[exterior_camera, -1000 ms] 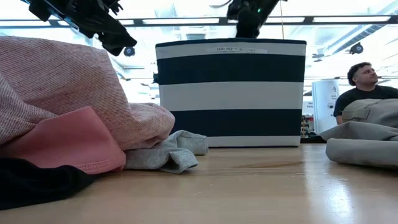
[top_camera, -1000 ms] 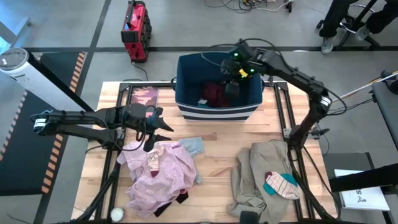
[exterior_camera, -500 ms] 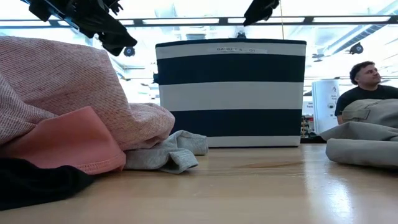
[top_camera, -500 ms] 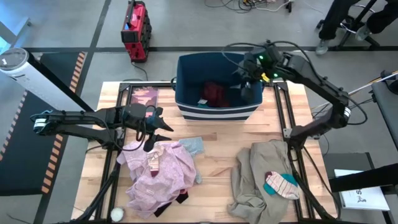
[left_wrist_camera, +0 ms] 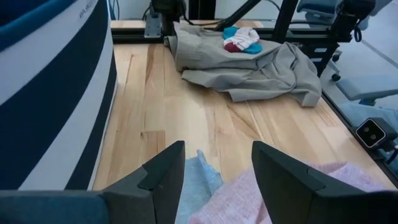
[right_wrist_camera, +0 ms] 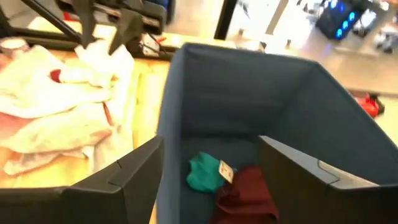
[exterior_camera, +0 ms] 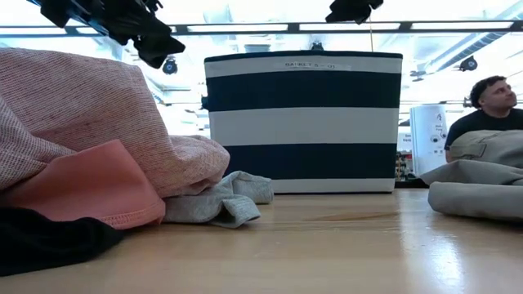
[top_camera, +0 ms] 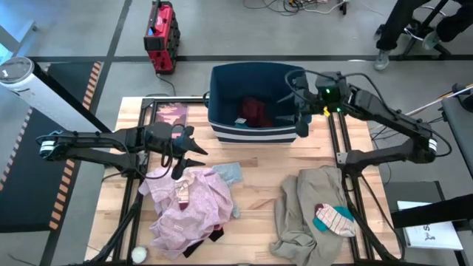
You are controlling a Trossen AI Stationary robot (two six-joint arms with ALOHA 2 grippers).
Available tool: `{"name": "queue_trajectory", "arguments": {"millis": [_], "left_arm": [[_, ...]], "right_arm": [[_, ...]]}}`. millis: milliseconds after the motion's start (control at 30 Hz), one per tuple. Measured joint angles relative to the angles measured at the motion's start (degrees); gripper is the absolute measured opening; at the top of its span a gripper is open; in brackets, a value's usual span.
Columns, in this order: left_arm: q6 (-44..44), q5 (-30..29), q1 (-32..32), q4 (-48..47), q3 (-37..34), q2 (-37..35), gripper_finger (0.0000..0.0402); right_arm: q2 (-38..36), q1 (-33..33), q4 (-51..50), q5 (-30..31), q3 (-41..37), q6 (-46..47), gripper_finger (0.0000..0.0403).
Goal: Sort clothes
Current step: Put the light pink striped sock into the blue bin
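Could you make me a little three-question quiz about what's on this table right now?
1. True or false: the maroon garment lies inside the navy striped bin.
2. What rests on top of the khaki-beige garment? A) a book B) the striped sock C) a black garment
3. Fill in: the left gripper hovers with open fingers above the pale pink ____.

Key: 1 true; 2 B; 3 shirt. Bonus fact: the right gripper hangs open at the bin's right edge.

Two dark jointed arms, black cables looping, green light glowing on one.
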Motion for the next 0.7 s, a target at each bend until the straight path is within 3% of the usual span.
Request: {"name": "queue_trajectory", "arguments": {"millis": [333,700], "left_arm": [[0.2,1.1,-0.3,0.3,0.0,0.0,0.0176],[0.0,4.1,-1.0,0.3,0.0,0.0,0.0176]], "right_arm": [[-7.3,7.1,13.3,2.7,-13.5,2.4,0.0204],[-12.8,15.7,19.8,6.6,-23.4,5.7,0.0188]]}}
